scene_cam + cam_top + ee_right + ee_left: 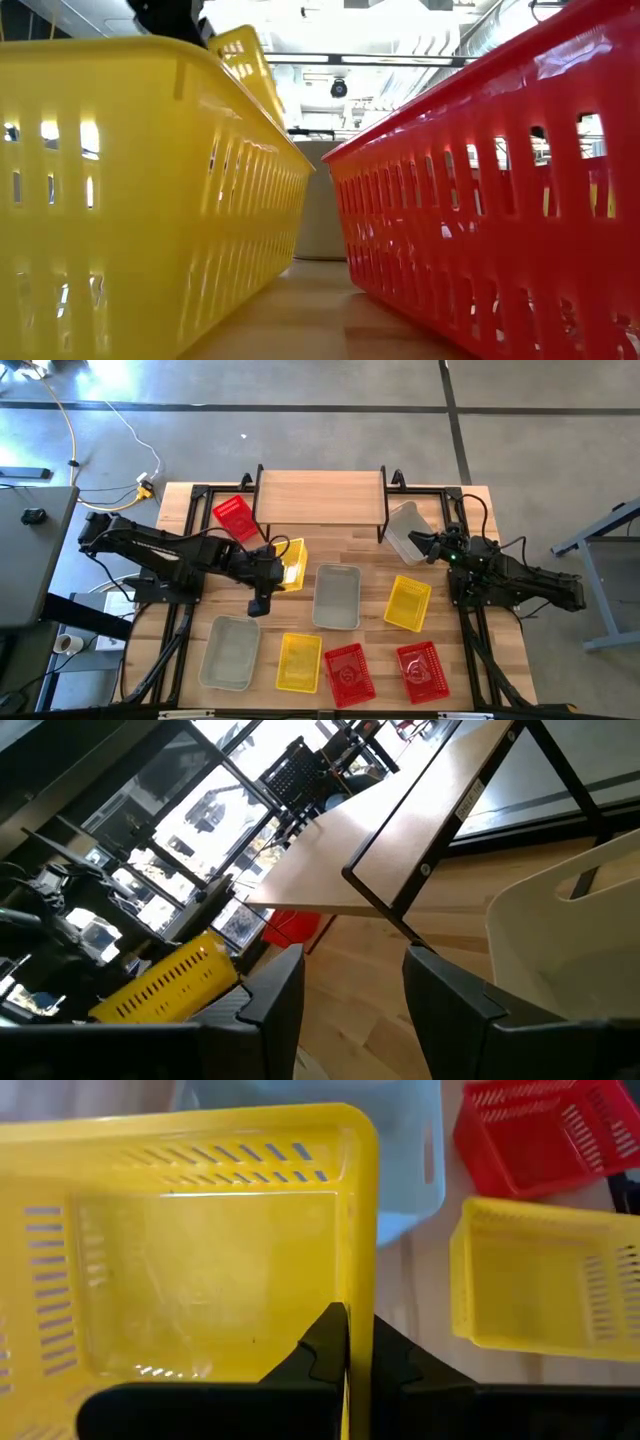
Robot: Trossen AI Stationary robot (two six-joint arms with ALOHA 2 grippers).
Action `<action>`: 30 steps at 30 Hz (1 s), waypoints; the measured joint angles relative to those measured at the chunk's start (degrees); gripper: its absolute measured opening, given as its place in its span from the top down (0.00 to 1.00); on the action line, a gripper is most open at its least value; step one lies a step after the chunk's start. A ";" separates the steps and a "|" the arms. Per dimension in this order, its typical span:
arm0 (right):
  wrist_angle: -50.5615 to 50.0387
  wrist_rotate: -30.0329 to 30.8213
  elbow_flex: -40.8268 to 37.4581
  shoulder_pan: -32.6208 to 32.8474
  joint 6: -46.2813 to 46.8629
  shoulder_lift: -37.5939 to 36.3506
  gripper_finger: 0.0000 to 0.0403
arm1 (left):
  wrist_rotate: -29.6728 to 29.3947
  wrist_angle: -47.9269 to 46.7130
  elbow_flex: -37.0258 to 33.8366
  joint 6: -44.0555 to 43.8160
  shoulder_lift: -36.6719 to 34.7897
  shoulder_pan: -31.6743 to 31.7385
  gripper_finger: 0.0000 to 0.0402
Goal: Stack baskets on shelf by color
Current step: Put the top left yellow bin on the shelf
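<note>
Baskets lie scattered below the shelf (pixel 322 497). Left gripper (pixel 281 565), near table centre, is clenched on a yellow basket's (pixel 292 561) wall. Right gripper (pixel 418 542), at three o'clock, stands released beside a grey-white basket (pixel 403 528).

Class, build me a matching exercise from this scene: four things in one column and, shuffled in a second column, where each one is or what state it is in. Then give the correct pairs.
Column one:
1. Shelf
2. Left end effector
3. Right end effector
4. Red basket beside the shelf's left legs

Column two:
A. Tilted, at the table's far left
B. Shut on the rim of a yellow basket
C. Bare plank top, no basket on it
D. Open, at the grey-white basket by the shelf's right legs

Pairs: 1-C, 2-B, 3-D, 4-A
</note>
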 joint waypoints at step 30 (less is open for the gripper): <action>-0.61 -0.04 0.00 -0.02 -0.20 0.00 0.62 | -3.95 -5.91 12.93 35.82 4.07 35.47 1.00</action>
